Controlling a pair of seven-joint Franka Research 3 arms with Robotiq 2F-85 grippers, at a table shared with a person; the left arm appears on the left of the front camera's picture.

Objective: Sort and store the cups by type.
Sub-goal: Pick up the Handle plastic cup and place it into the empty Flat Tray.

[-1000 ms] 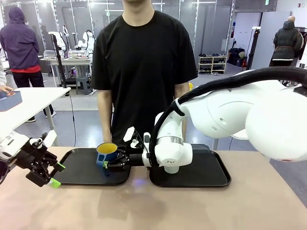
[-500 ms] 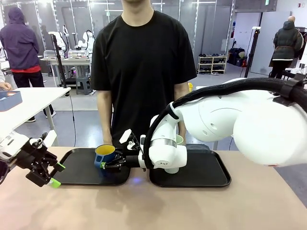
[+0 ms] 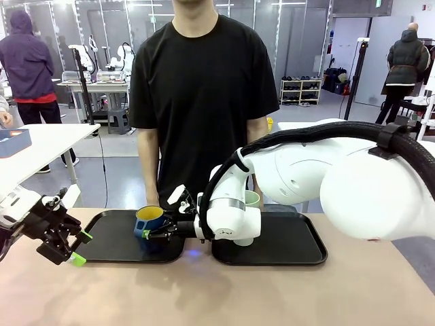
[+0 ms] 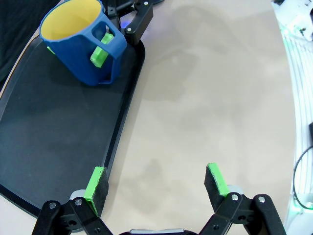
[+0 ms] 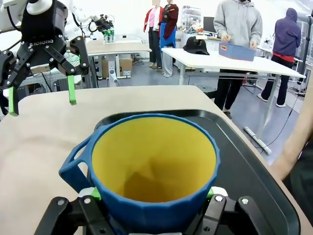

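While the dark blue mug with its yellow inside sits tilted over the left black tray, the right hand is clamped on it, one green pad pushed through the handle and the other against the mug's outer wall. In the left wrist view the mug leans at the far end of that tray, and whether its base touches the tray floor cannot be told. The right arm reaches across from the right, over the right black tray, where a pale green tumbler shows just behind the arm's wrist. The left hand hovers over the beige worktop near the left tray's near left corner, its fingers spread apart with nothing between them. A person in a black shirt stands at the far side.
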